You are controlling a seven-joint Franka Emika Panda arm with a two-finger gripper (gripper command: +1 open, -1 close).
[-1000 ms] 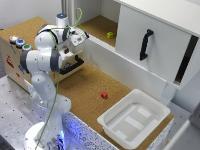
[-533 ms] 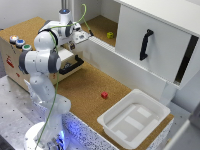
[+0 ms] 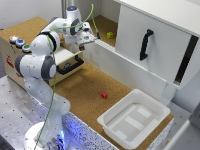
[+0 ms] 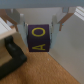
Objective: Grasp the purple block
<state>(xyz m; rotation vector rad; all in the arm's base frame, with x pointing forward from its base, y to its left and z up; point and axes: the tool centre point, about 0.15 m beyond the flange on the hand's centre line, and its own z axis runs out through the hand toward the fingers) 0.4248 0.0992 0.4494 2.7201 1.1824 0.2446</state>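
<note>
Going left to right in the exterior view: buttons [image 3: 19, 42], my gripper [image 3: 88, 38] up by the wall [image 3: 125, 62], a yellow cube [image 3: 110, 35] at its 2 o'clock, a red cube [image 3: 104, 95] and a tray [image 3: 134, 120] down at 5. The block is only just visible there. My wrist view has it: block [image 4: 39, 39] sits upright between my closed fingers [image 4: 16, 22], held, its face with yellow letters square to the camera, no obvious long axis.
</note>
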